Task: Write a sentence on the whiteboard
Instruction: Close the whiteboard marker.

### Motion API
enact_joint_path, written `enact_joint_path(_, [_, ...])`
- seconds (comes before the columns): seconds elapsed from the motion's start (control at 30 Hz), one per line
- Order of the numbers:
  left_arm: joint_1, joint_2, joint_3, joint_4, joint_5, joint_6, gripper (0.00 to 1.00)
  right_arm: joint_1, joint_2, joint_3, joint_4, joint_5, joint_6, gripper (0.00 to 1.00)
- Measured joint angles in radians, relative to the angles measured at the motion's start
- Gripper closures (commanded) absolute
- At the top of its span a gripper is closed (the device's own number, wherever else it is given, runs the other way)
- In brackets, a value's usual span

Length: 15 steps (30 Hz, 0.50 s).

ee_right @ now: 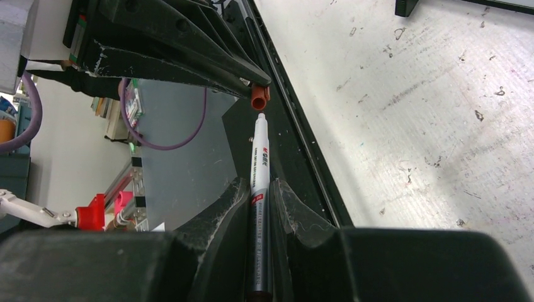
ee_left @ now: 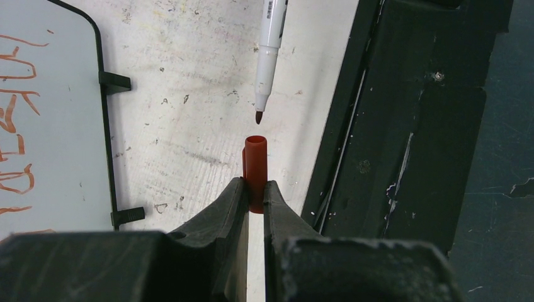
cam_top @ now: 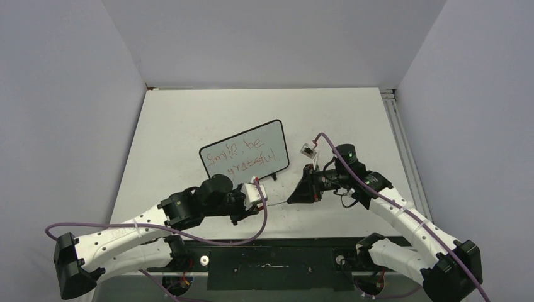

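- Black fingers of the left claw [ee_left: 253,187] are pressed together on one short red plastic marker cap [ee_left: 254,165], pinching its lower half. The cap's open mouth points away from the claw.
- Right claw [ee_right: 259,189] is pinched on one slim white marker pen [ee_right: 260,165], gripping the barrel with the writing end sticking out ahead.
- Pen and cap lie almost on one line, the pen's dark red tip aimed at the cap's mouth. The tip is just short of it, not touching.
- Both claws meet over the near edge of the scuffed white table [cam_top: 189,119], just on the arms' side of the board.
- One small rectangular whiteboard with a thin black rounded frame [cam_top: 269,134] sits at the middle of the table, its writing face turned up to the overhead camera.
- Its long axis runs left to right, the right end slanted farther from the arms.
- Two small black feet [ee_left: 116,82] jut from its near long edge.
- One red handwritten sentence [cam_top: 242,156] fills the board in two lines, "Smile, be" above "grateful". The lettering follows the board's long axis and reads upright from the arms' side.
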<state>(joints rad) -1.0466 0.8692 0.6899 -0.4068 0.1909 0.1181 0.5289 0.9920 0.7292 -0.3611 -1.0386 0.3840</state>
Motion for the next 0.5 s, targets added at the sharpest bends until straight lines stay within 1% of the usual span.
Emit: enact_joint_path(0.5, [-0.006,0.001,-0.001,0.000,0.003,0.000,1.00,0.040,0.001,0.000,0.013,0.002,0.005,0.95])
